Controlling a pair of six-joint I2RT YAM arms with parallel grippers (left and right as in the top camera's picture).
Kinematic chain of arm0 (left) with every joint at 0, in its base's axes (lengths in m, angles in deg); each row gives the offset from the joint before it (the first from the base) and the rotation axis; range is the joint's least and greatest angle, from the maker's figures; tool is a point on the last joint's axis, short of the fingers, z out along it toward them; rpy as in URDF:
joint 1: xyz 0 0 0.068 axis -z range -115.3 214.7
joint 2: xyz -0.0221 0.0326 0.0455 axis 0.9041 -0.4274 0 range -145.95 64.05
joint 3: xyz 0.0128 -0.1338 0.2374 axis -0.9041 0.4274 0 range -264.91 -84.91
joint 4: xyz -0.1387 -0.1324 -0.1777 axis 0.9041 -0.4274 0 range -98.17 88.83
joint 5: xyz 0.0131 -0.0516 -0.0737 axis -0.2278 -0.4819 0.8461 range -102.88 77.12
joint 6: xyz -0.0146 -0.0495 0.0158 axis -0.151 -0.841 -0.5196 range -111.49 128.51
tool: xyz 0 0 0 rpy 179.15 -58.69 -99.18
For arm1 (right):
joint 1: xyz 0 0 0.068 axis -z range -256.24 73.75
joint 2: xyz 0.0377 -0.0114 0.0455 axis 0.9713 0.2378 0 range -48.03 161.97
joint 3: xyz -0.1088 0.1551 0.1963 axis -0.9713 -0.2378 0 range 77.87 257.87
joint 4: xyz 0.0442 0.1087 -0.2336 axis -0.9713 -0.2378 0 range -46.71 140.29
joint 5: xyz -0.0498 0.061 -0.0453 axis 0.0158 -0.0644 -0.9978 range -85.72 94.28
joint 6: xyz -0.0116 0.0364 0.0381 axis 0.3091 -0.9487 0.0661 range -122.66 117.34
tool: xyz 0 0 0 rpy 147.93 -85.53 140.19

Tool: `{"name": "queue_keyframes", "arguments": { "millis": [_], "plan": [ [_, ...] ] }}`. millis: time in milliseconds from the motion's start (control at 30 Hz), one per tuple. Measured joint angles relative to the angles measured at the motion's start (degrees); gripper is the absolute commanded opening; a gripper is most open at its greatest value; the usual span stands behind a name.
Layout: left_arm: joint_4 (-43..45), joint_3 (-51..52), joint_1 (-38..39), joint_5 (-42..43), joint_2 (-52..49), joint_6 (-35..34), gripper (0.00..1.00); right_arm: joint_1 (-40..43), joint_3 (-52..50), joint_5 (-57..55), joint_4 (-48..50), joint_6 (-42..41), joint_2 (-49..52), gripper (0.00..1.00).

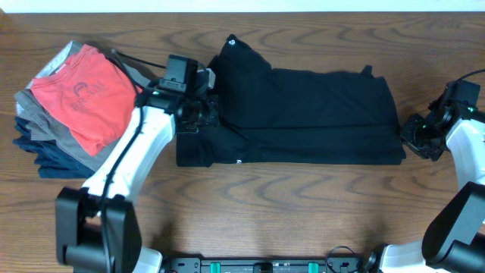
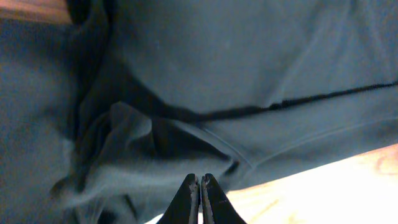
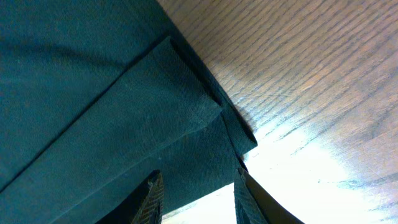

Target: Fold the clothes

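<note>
**Overhead.** The black long-sleeved garment (image 1: 303, 114) lies flat at mid-table (image 1: 265, 212), already laid into a long band. Its small white logo (image 1: 232, 42) is at the near edge, left of centre. The left gripper (image 1: 198, 114) sits at the band's left end and the right gripper (image 1: 413, 136) at its right edge. A red-orange shirt (image 1: 83, 95) tops a stack of folded clothes well to the left. The cloth looks light, limp and thin, so it will likely sag and slide unless it is pinched at a hem or corner.

**Left wrist.** The fingertips are pressed together in front of a bunched ridge of fabric. No ply shows between them, so whether anything is caught cannot be told. This view alone reveals the rumpling and a seam line.

**Right wrist.** The jaws stand partly apart and hold nothing, poised over the layered hem corner where it meets bare wood. Only here do the stacked plies show.
</note>
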Motion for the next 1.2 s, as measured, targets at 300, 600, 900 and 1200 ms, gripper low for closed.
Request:
{"name": "queue_keyframes", "arguments": {
  "millis": [300, 600, 900, 1200],
  "plan": [
    [0.5, 0.0, -1.5, -8.0, -11.3, -0.4, 0.06, 0.0, 0.0, 0.0, -0.3, 0.0, 0.0, 0.37],
    [0.1, 0.0, -6.7, -9.0, -14.1, -4.8, 0.08, 0.0, 0.0, 0.5, -0.7, 1.2, 0.0, 0.38],
    [-4.8, 0.0, -5.8, -5.9, -14.1, -5.8, 0.43, 0.0, -1.4, 3.1, 1.8, 4.9, 1.5, 0.38],
    [-9.1, 0.0, -5.2, -5.4, -14.1, -5.9, 0.43, 0.0, -7.9, 5.9, 9.6, 7.5, 5.8, 0.44]
  ]
}}
